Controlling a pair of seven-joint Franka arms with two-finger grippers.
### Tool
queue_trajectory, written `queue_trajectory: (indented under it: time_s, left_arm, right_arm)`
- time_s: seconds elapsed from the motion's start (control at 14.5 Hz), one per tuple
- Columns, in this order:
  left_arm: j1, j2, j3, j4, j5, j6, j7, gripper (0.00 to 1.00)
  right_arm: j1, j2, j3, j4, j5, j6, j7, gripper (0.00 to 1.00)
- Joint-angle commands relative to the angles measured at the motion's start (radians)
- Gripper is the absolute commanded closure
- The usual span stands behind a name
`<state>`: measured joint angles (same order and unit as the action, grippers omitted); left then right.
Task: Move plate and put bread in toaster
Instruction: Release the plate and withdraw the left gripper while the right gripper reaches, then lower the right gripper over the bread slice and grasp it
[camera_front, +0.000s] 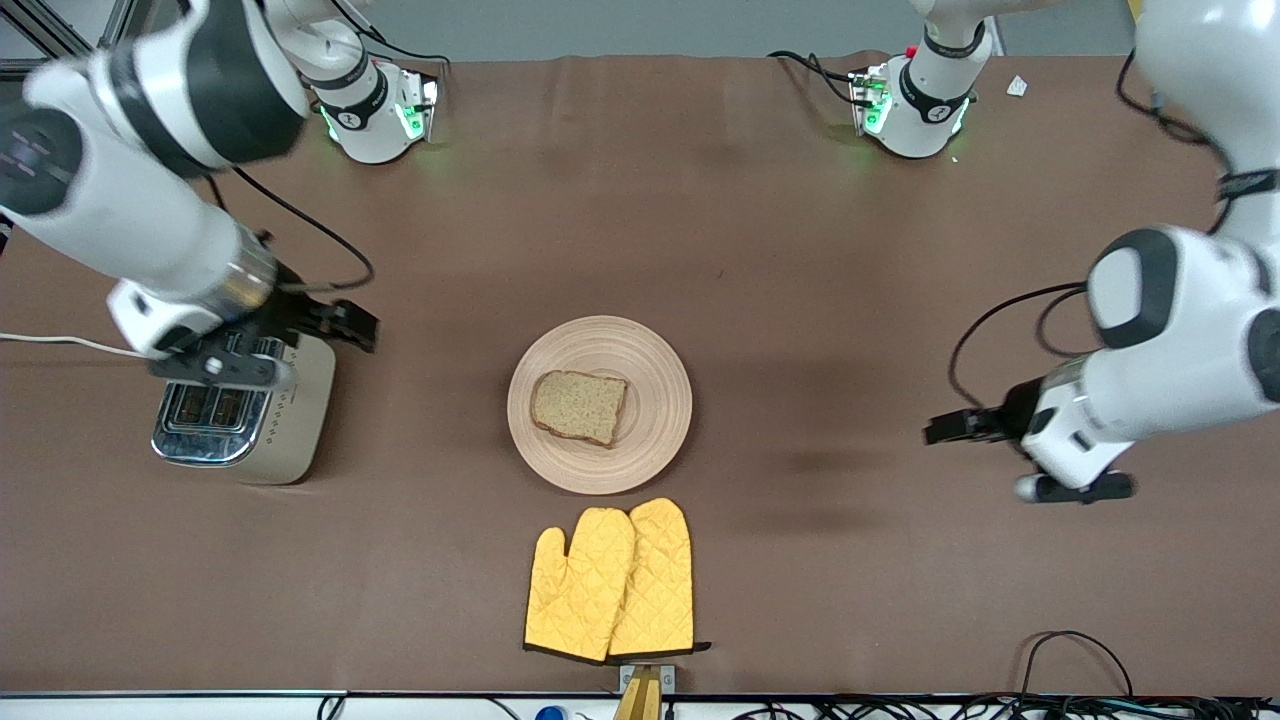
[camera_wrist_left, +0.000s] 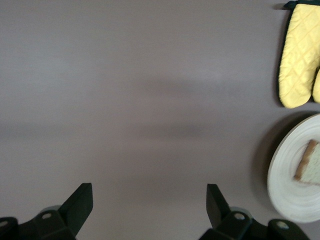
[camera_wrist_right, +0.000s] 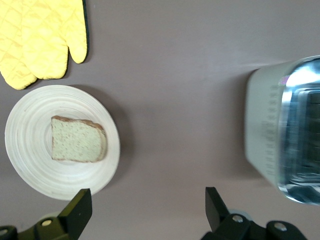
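Landmark: the plate (camera_front: 600, 404), mid-counter (camera_front: 800, 250); all places below are given from it.
Plate contents: the bread (camera_front: 579, 406) lies flat on the plate, slightly off centre toward the right arm's end; nothing touches it.
Toaster: the toaster (camera_front: 245, 420) stands well apart from the plate, at the right arm's end of the counter, slots up and empty as far as can be seen.
Oven mitts: a yellow pair (camera_front: 611, 582) lies just beside the plate, nearer the front camera; not touching it, as the right wrist view shows.
Left tool: the left tool (camera_front: 950, 428) hangs over bare counter well apart from the plate, toward the left arm's end; fingers spread wide, holding nothing.
Right tool: the right tool (camera_front: 345, 322) hangs over bare counter between the plate and the toaster; fingers spread, empty.
Step in hand (judged): first approach to the plate; nothing moved yet.
Method advised: take the plate by its rim on the edge away from the mitts, keep it level so the slice does not slide, and move it low.
Risk: a shallow rim gives little purchase; a tilted lift may shed the bread.
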<state>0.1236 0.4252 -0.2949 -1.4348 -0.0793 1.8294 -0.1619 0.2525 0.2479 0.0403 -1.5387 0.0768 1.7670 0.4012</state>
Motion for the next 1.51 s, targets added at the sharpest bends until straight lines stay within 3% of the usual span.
queue_trajectory:
  time_s: [0.0,0.14,0.28,0.41,0.62,0.83,1.17,1.45]
  left_arm:
    - [-0.001,-0.150,0.013,-0.003,0.107,-0.139,-0.016,0.00]
    - [-0.005,-0.230,0.037,-0.004,0.124,-0.182,-0.010,0.00]
    - [-0.133,-0.304,0.185,-0.013,0.124,-0.247,0.021,0.00]
    - [-0.176,-0.367,0.246,-0.054,0.118,-0.306,0.048,0.00]
    - [-0.171,-0.451,0.250,-0.142,0.112,-0.312,0.082,0.00]
    - [-0.170,-0.448,0.247,-0.138,0.112,-0.321,0.082,0.00]
    - [-0.177,-0.448,0.240,-0.134,0.112,-0.320,0.084,0.00]
    - [-0.179,-0.431,0.240,-0.116,0.110,-0.321,0.091,0.00]
  right_arm:
    - [0.072,0.065,-0.008,-0.064,0.020,0.141,0.096,0.00]
    - [0.118,0.102,-0.008,-0.096,0.018,0.233,0.158,0.00]
    - [0.155,0.145,-0.010,-0.097,0.014,0.268,0.204,0.00]
    - [0.181,0.172,-0.011,-0.097,0.005,0.275,0.263,0.00]
    - [0.214,0.200,-0.013,-0.141,0.003,0.351,0.291,0.00]
    - [0.241,0.212,-0.013,-0.210,0.003,0.485,0.329,0.00]
    - [0.283,0.278,-0.017,-0.209,-0.081,0.537,0.407,0.04]
    - [0.287,0.306,-0.016,-0.207,-0.135,0.552,0.450,0.28]
